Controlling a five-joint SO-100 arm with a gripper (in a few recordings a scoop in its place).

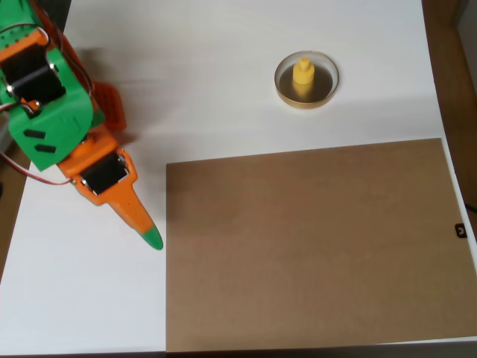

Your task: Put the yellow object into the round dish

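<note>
In the overhead view, the yellow object (pixel 302 74) stands upright inside the round dish (pixel 284 88), so the task looks finished. The gripper (pixel 146 233) lies well apart at the left, just beside the brown board (pixel 313 246), its green-tipped fingers partly open on nothing, likely parked clear after the drop

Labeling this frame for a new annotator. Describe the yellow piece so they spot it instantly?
Start at the big brown board covering the lower right of the white table in the overhead view. Just above its top edge sits a small round dish with a tan rim and dark inside. The yellow piece stands in that dish: the sole bright yellow thing, with a narrower knob on top.
</note>
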